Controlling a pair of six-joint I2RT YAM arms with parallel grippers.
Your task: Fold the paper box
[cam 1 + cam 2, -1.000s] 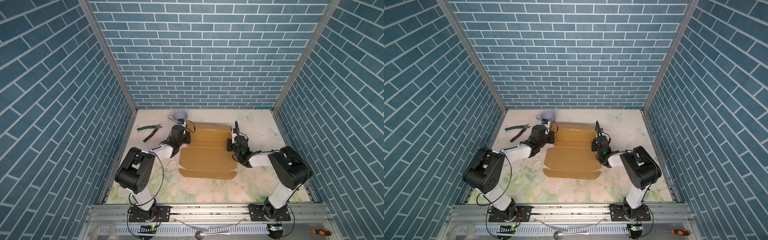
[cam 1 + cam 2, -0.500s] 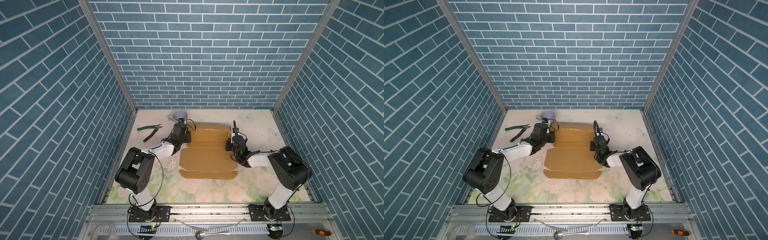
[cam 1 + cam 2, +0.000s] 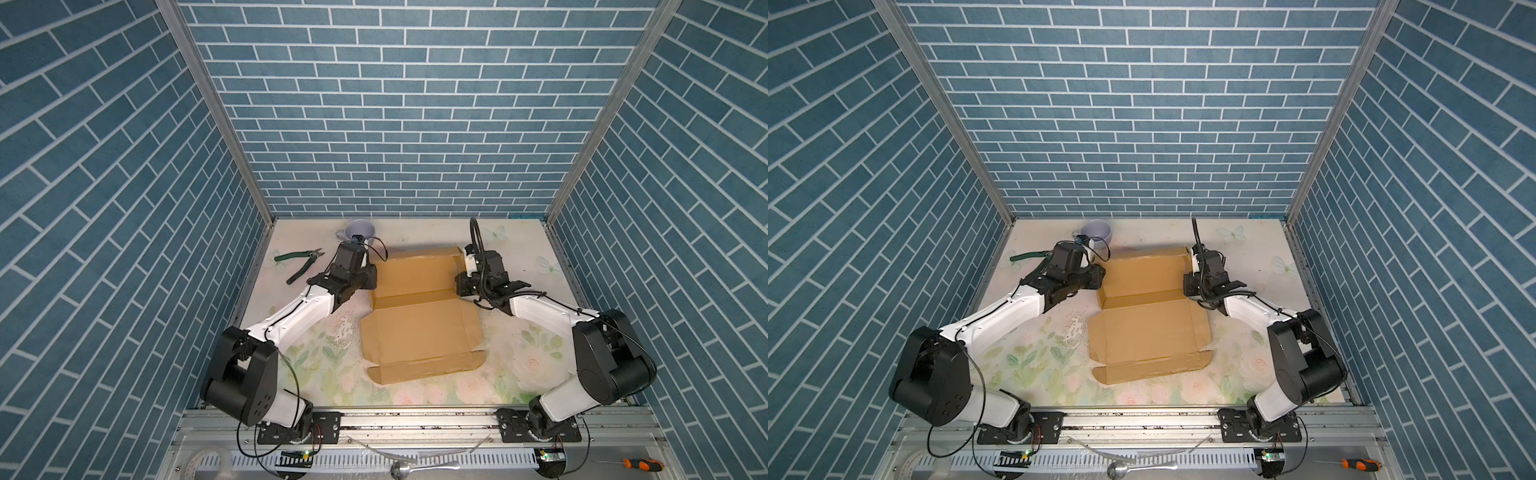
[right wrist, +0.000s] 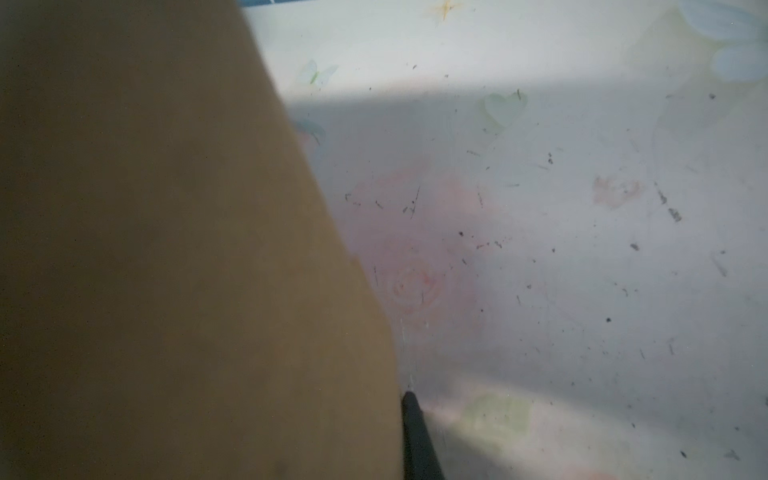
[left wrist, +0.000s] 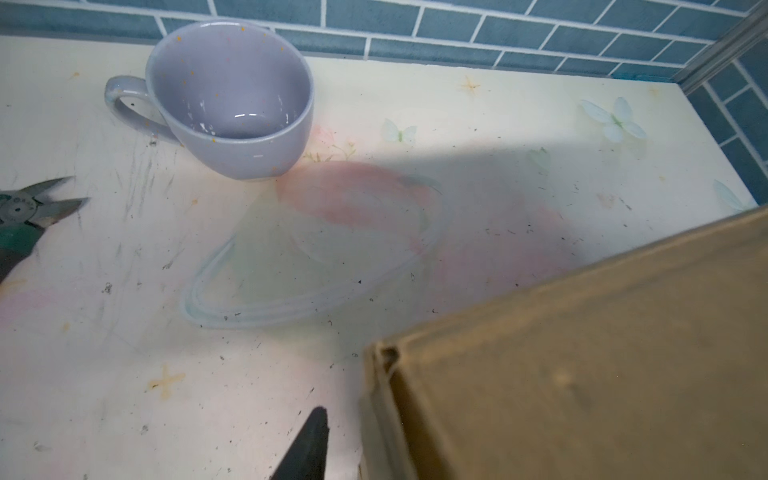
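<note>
In both top views the paper box (image 3: 419,328) lies mid-worktop (image 3: 519,332). Its near panels are flat and its far part is raised into a shallow tray. My left hand (image 3: 368,278) sits at the tray's left wall and my right hand (image 3: 460,286) at its right wall. The lilac cup (image 3: 360,230) stands just behind the left wrist, and green cutters (image 3: 297,266) lie beside that arm. If I swing the left arm back or outward, I could knock the cup over or drag the cutters.

In the left wrist view, one dark finger (image 5: 311,440) shows just clear of the box's corner (image 5: 582,353); the other is hidden. This hand is open and holds nothing. As it has no hold, that wall may spring flat again, and the whole sheet could slide when the right side pulls.

In the right wrist view, cardboard (image 4: 166,249) fills half the picture and one finger (image 4: 417,440) lies against its edge. The right hand is closed, and I judge it is pinching that side wall. Pulling hard from one side could tear the crease or skew the box.
</note>
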